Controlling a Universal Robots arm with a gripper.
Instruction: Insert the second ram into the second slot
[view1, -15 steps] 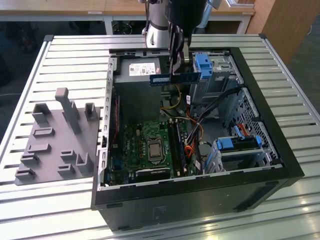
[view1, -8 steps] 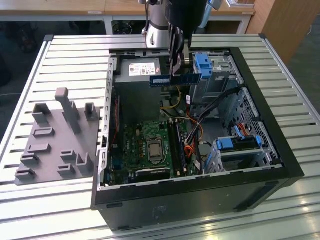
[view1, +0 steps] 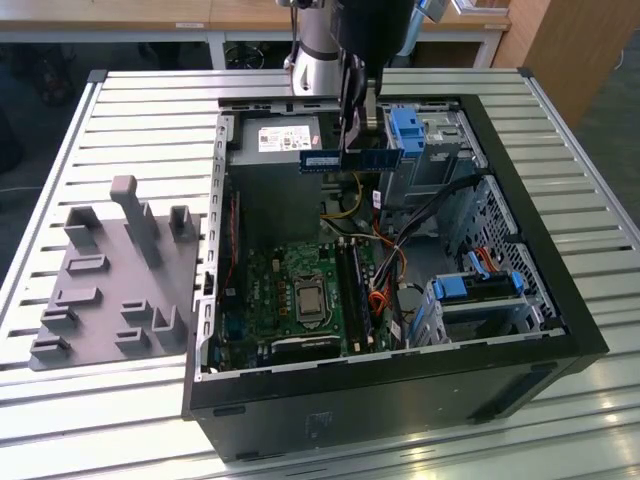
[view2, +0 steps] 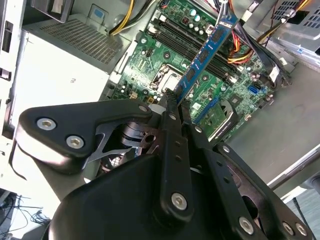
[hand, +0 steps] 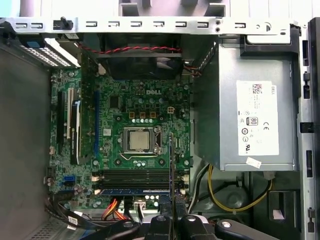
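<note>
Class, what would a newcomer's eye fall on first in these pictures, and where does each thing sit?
The hand grips the blue second ram above the open computer case, near its far end in the exterior view. Below lies the green motherboard, with its square metal processor socket in the middle.

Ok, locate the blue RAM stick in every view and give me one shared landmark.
Exterior view: RAM stick held level by the end effector above the open case.
Second wrist view: RAM stick slanting out from the end effector.
First wrist view: edge-on thin line beside the CPU socket.
Shared landmark: CPU socket.
</note>
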